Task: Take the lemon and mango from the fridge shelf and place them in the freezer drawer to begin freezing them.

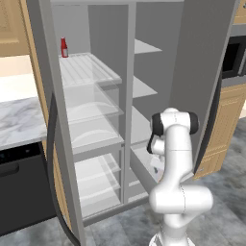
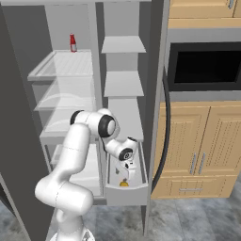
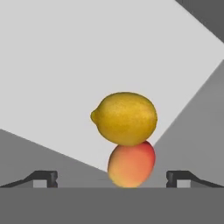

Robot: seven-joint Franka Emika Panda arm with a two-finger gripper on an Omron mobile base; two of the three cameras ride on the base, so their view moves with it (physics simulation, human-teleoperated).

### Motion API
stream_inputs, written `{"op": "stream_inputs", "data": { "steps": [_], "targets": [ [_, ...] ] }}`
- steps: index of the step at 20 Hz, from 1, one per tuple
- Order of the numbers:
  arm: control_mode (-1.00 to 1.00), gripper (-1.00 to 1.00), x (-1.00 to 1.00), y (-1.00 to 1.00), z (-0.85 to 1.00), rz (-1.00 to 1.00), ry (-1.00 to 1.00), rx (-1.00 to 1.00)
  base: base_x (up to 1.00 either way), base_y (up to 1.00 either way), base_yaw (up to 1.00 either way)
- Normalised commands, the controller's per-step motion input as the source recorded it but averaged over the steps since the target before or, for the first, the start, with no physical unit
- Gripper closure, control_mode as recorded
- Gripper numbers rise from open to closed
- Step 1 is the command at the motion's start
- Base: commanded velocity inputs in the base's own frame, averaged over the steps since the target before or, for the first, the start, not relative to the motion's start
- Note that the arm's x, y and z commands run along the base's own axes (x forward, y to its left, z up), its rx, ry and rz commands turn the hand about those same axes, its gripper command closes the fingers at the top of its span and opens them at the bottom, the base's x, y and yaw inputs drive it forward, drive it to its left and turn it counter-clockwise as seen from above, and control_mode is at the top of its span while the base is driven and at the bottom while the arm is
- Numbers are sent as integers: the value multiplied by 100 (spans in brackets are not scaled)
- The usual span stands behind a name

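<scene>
Jaws spread wide and holding nothing, the gripper (image 3: 112, 178) hangs over the freezer drawer (image 2: 125, 194); inside it the lemon (image 3: 124, 118) sits touching the mango (image 3: 131, 165), both free.

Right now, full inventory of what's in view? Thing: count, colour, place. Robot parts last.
lemon: 1, deep yellow, in the freezer drawer, against the mango
mango: 1, orange with red blush, in the drawer
freezer drawer: 1, pale grey, pulled out low
fridge shelf: 1, ribbed white, upper left
bottle: 1, red, back of that shelf
microwave: 1, black, right of the fridge
gripper: 1, dark tips, open over the fruit
</scene>
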Motion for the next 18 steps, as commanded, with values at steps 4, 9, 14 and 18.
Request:
{"op": "stream_inputs", "data": {
  "steps": [4, 9, 14, 18],
  "targets": [
    [-100, -100, 0, 0, 29, -4, -1, 0, 0, 0, 0],
    [-100, -100, 0, 0, 25, -5, -2, 0, 0, 0, 0],
    [-100, -100, 0, 0, 24, -4, -1, 0, 0, 0, 0],
    [-100, -100, 0, 0, 21, -4, 0, 0, 0, 0, 0]
  ]
}}
